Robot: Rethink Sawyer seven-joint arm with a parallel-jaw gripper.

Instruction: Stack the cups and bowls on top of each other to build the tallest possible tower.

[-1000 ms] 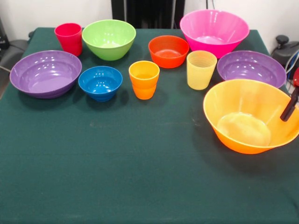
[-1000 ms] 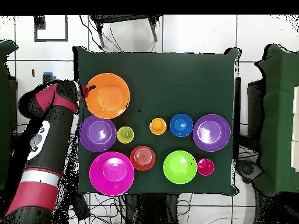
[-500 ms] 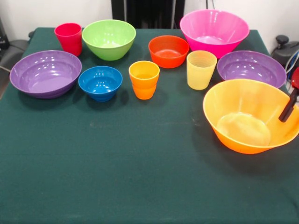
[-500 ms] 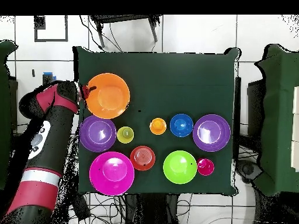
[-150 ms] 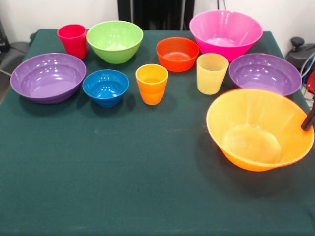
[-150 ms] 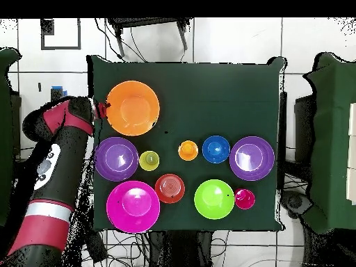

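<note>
My gripper (image 5: 308,120) is at the right edge of the front view, shut on the rim of the big yellow-orange bowl (image 5: 258,129), which tilts a little over the table. From overhead the gripper (image 6: 104,109) sits at the left rim of that bowl (image 6: 132,108). Standing apart on the cloth are two purple bowls (image 5: 47,77) (image 5: 265,73), a pink bowl (image 5: 225,33), a green bowl (image 5: 114,40), a blue bowl (image 5: 105,87) and an orange-red bowl (image 5: 177,53). The red-pink cup (image 5: 72,40), orange cup (image 5: 151,83) and yellow cup (image 5: 212,73) stand upright. Nothing is stacked.
A dark green cloth covers the table (image 5: 123,167), whose near half is bare but for the yellow-orange bowl. In the overhead view my red and black arm (image 6: 59,167) runs along the table's left side. Cables and gear lie off the table's edges.
The yellow-orange bowl has shifted towards the table's middle and front and sits more level, held at its rim by the gripper. Everything else has stayed in place.
</note>
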